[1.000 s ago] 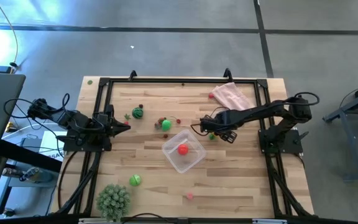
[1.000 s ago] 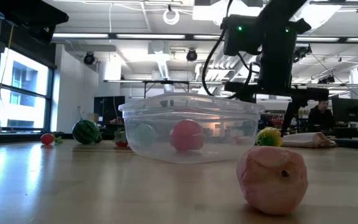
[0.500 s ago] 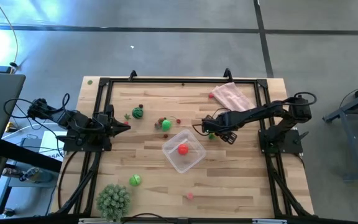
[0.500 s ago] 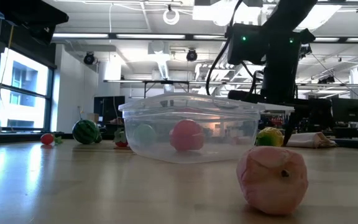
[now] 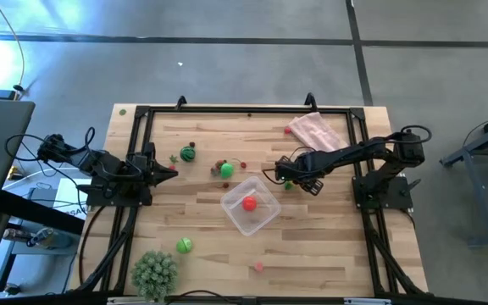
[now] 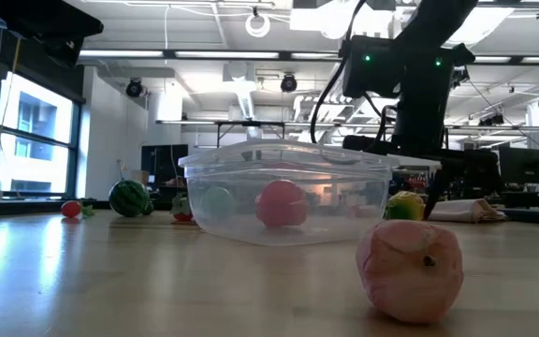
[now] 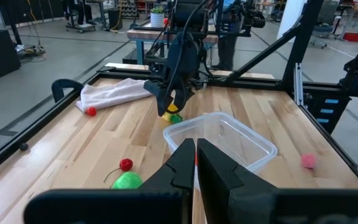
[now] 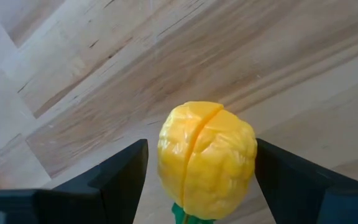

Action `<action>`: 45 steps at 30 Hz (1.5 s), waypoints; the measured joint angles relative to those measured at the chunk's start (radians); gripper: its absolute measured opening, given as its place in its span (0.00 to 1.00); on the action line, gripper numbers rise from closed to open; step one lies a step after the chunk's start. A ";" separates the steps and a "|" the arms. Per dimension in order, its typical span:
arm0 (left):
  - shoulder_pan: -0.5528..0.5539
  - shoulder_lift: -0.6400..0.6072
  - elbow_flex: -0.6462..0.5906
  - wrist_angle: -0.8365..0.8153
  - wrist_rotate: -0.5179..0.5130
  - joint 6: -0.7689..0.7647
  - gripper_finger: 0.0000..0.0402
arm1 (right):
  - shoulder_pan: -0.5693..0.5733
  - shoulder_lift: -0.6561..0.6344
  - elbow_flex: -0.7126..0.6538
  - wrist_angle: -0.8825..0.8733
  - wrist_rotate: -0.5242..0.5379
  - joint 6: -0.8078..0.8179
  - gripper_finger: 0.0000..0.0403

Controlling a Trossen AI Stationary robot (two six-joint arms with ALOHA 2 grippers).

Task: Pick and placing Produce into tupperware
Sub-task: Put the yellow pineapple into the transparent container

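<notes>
Your right gripper (image 8: 197, 171) stands spread around the yellow produce (image 8: 207, 158), its base cut off; left gripper (image 7: 196, 163) is pressed together.

Bare boards right of the tupperware (image 5: 250, 205) — but the right gripper (image 5: 288, 180) and yellow produce (image 8: 207, 160) crowd its far-right corner.

My two arms are matt black, jointed, with looping black cables; the right gripper (image 8: 194, 180) has blunt dark fingers.
</notes>
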 joint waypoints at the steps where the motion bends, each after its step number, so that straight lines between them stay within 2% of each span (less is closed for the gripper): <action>1: 0.000 0.000 0.000 0.000 0.000 0.000 0.02 | 0.000 0.000 0.000 0.000 0.000 0.000 0.66; 11: 0.000 0.000 0.000 0.000 0.000 0.000 0.02 | 0.000 0.000 0.001 0.004 -0.001 0.004 0.54; 17: 0.000 0.000 0.000 0.000 0.000 0.000 0.02 | 0.000 0.000 0.001 0.021 0.007 -0.049 0.53; 21: 0.000 0.000 0.000 0.000 0.000 0.000 0.02 | 0.000 0.001 0.002 0.050 0.038 -0.144 0.53; 33: 0.000 0.000 0.000 0.000 0.000 0.000 0.02 | 0.000 -0.053 0.097 0.064 0.221 -0.536 0.53; 41: 0.000 0.000 0.000 0.000 0.000 0.000 0.02 | 0.000 -0.128 0.222 0.101 0.320 -1.060 0.53; 45: 0.000 0.000 0.000 0.000 0.000 0.000 0.02 | -0.001 -0.135 0.310 0.106 0.328 -1.307 0.53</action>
